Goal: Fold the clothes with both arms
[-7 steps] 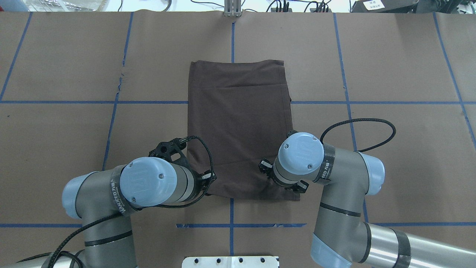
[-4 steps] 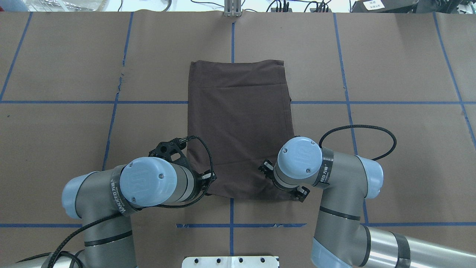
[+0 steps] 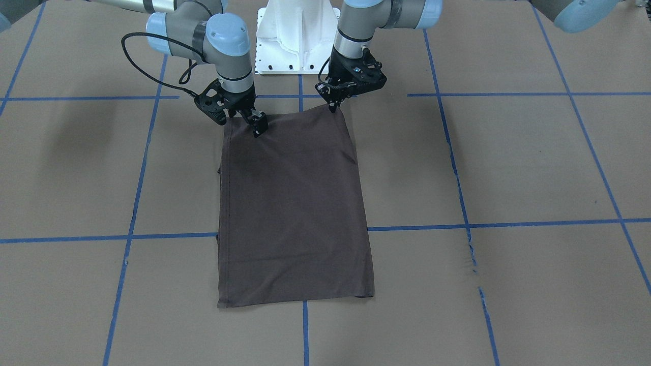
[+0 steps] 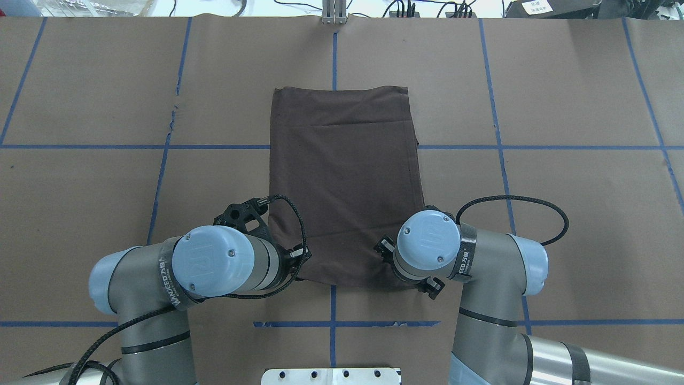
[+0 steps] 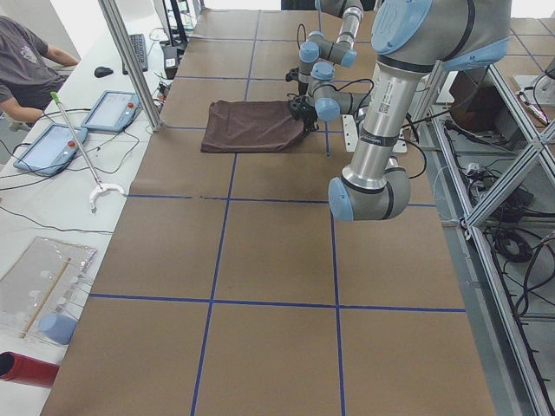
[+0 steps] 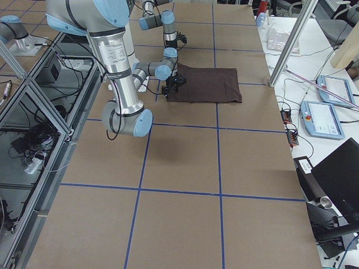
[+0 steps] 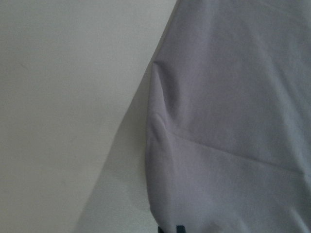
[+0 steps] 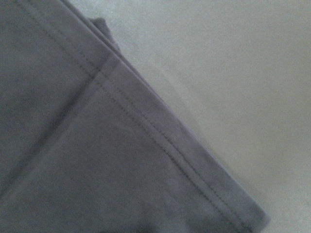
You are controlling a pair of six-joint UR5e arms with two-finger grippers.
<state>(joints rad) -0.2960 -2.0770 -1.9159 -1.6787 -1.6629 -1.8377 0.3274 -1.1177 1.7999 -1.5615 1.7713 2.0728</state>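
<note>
My left gripper pinches 1 T-shirt corner. My right gripper is open and might grab just 1 layer.

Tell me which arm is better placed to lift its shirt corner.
Left, probably: the left tool sits at a near corner of the shirt, while the right tool hangs inboard of its corner.

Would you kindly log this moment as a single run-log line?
phase: fold grasp | T-shirt: flat, folded rectangle | left end effector: pinching robot-side corner | right end effector: at other robot-side corner, open
</note>
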